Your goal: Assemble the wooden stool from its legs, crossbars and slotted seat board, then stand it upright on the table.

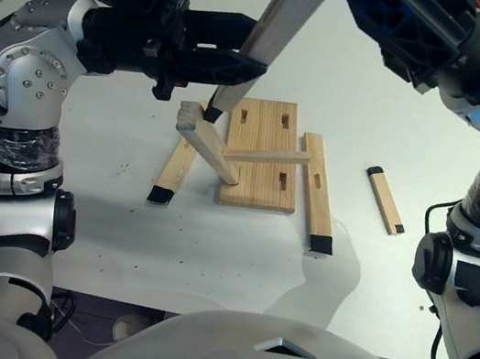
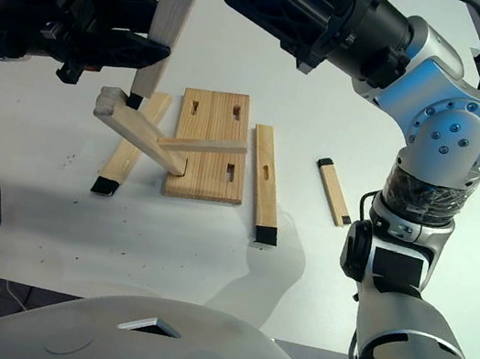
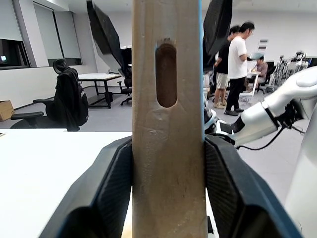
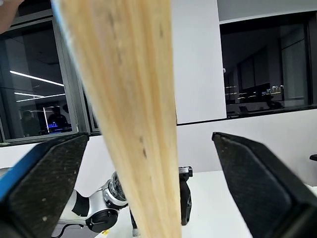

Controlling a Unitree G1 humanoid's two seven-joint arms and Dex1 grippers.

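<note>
Leg held aloft over the seat board, both hands at it.

Left hand (image 3: 168,140) clamped on the lower part of the held leg (image 1: 266,40), its black foot near the far-left corner of the seat board (image 1: 273,125) lying flat on the bench (image 1: 209,249). Right hand (image 4: 150,136) wide, fingers either side of the leg, apart from it. Second leg (image 1: 209,142) leans from the board's near-left corner, a crossbar (image 1: 272,155) meeting it.

text: none legible | labels: none | numbers: none | signs: none

office-like lab: swivel chair (image 3: 69,101), desk (image 3: 97,77), large windows (image 4: 267,69)
</note>
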